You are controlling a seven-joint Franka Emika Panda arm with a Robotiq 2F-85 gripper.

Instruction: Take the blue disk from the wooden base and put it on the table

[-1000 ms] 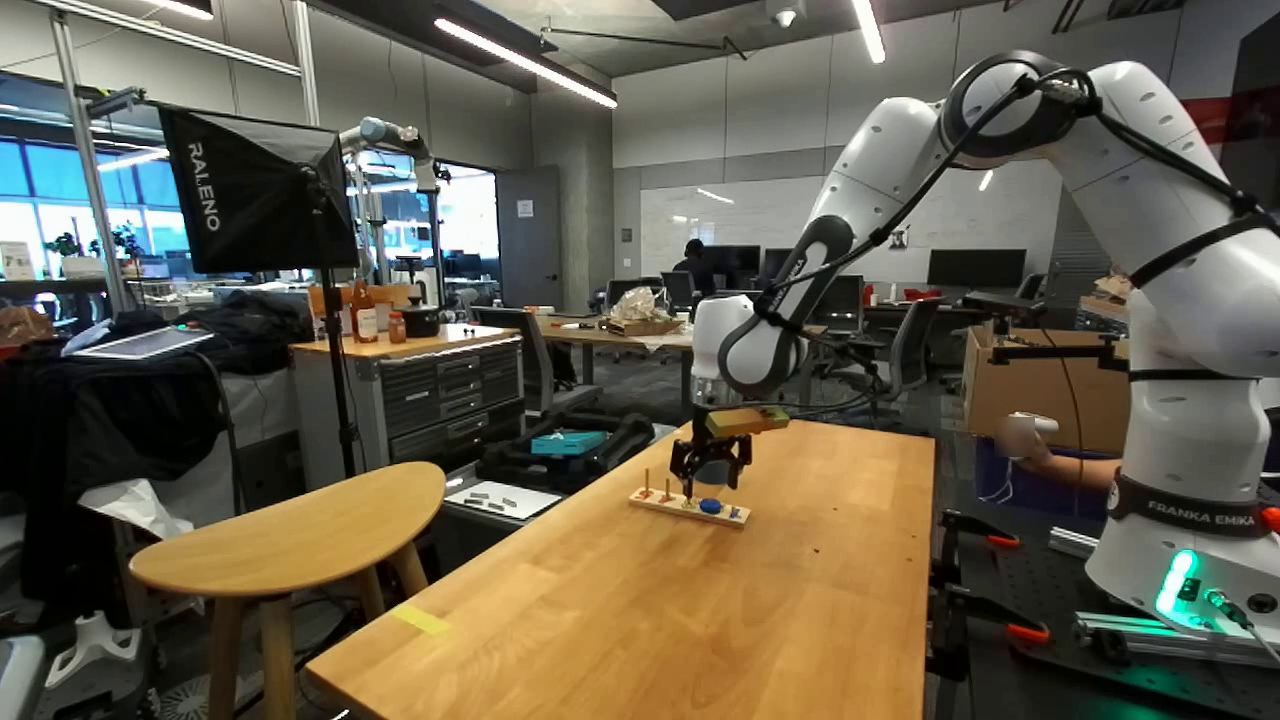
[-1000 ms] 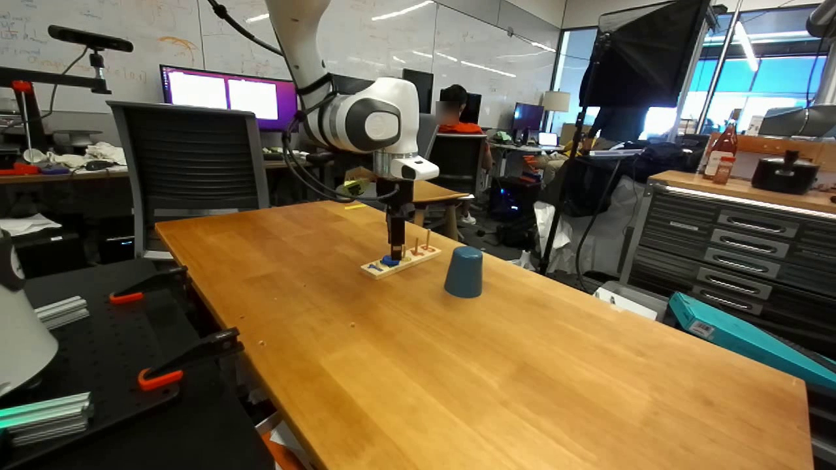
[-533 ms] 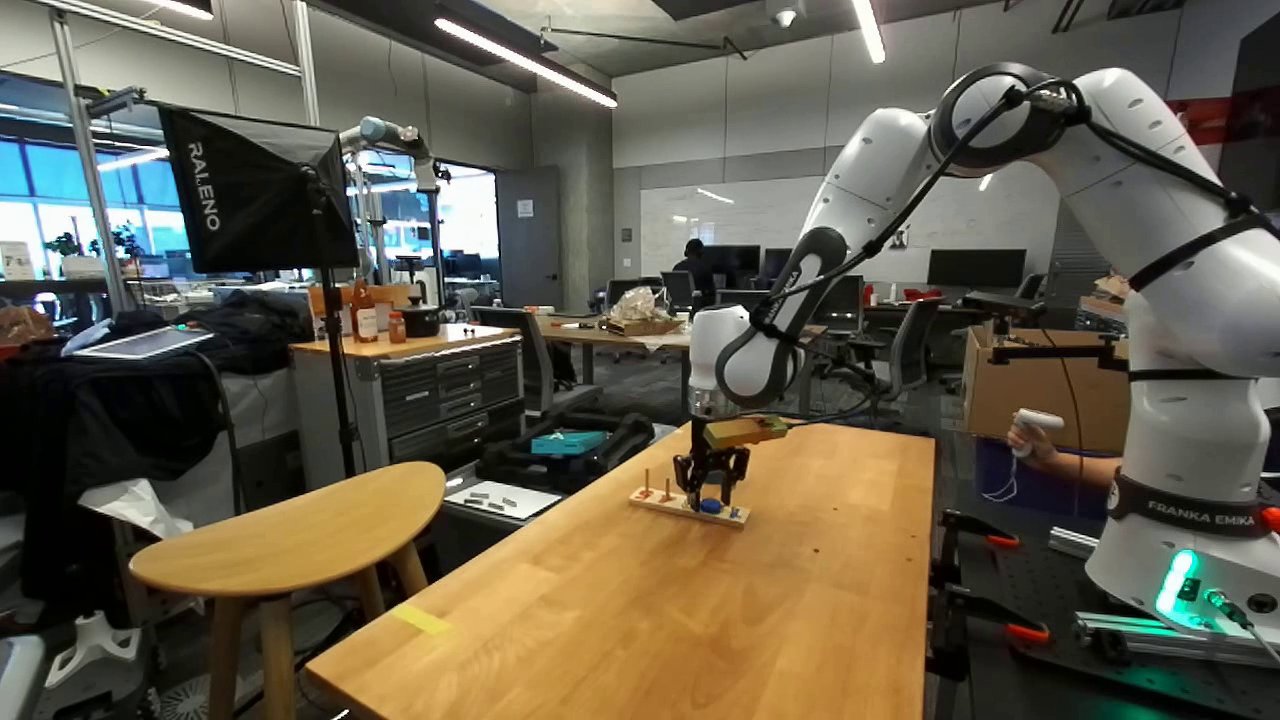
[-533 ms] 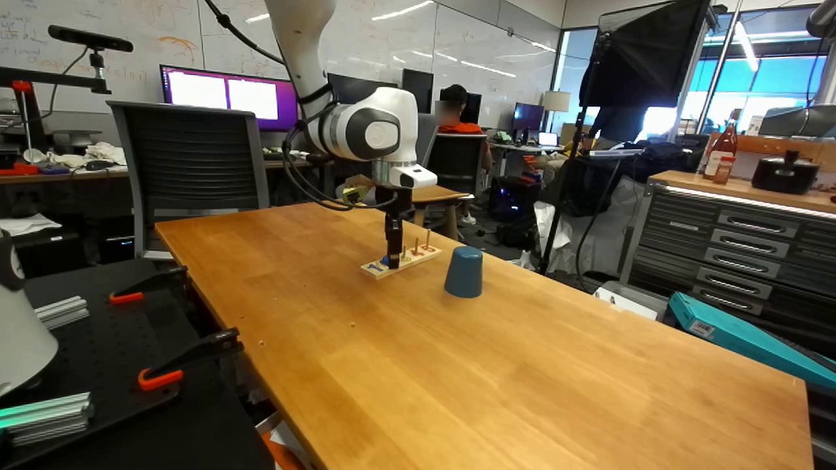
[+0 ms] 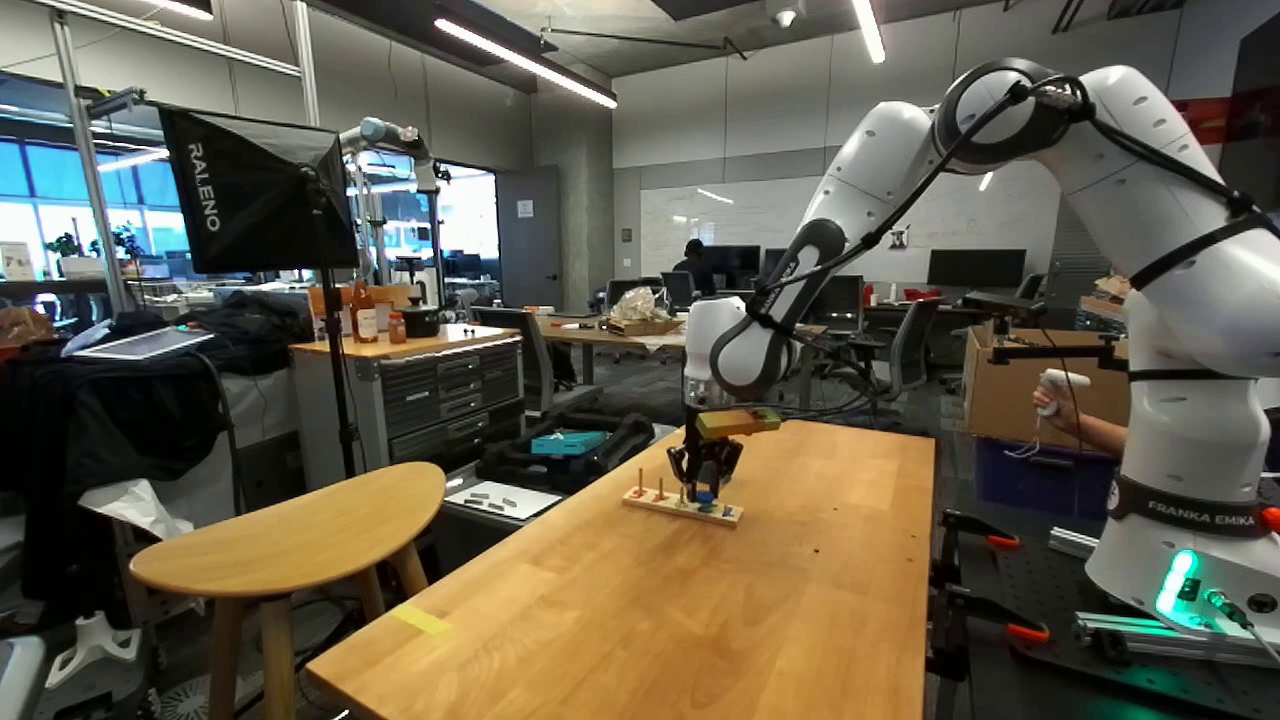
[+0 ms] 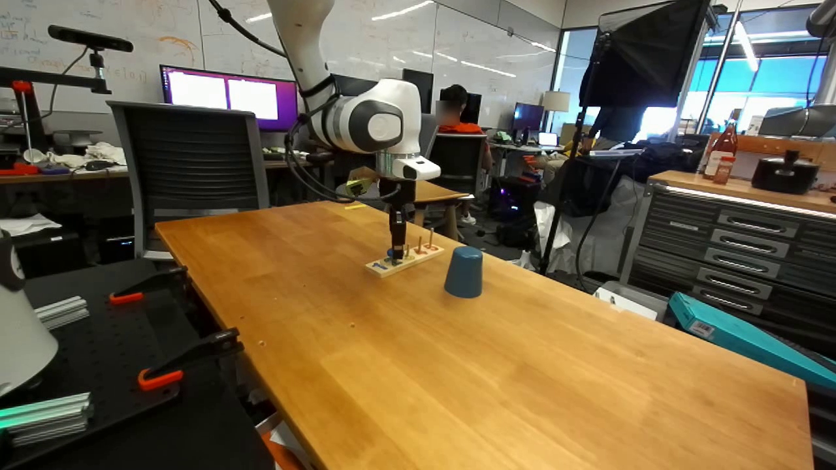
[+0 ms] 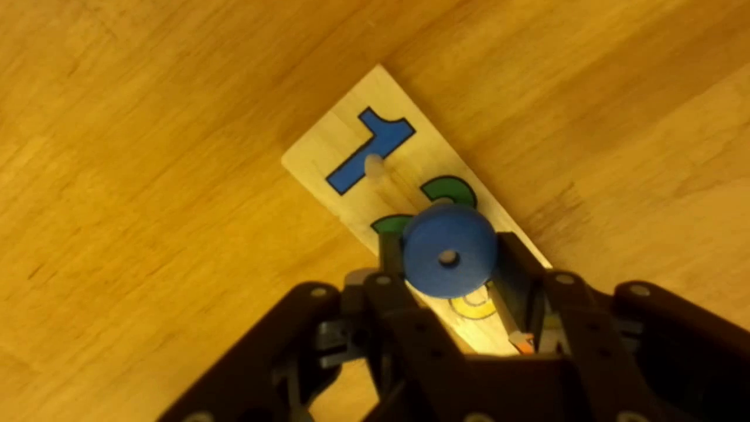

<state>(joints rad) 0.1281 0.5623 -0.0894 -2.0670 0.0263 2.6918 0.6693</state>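
My gripper (image 7: 449, 252) is shut on the blue disk (image 7: 436, 231), one finger on each side of its rim. Below the disk lies the wooden base (image 7: 328, 155), with a blue 1, a green 2 and part of a yellow number showing; a bare peg rises by the 1. The disk appears a little above the base, over the 2; I cannot tell whether a peg is inside its hole. In an exterior view the base (image 5: 668, 506) rests flat on the table (image 5: 620, 620). Partly behind the fingers in an exterior view is the disk (image 6: 390, 252).
An upturned blue-grey cup (image 6: 464, 273) stands on the table close to the base. Thin pegs (image 6: 419, 245) stick up from the base's far part. A smaller rounded table (image 5: 300, 530) is beside the long one. Clamps (image 5: 1000, 540) grip the table's edge.
The gripper came down over the disk, its fingers closed on it, and it has risen slightly with the disk. The base has shifted a little on the table.
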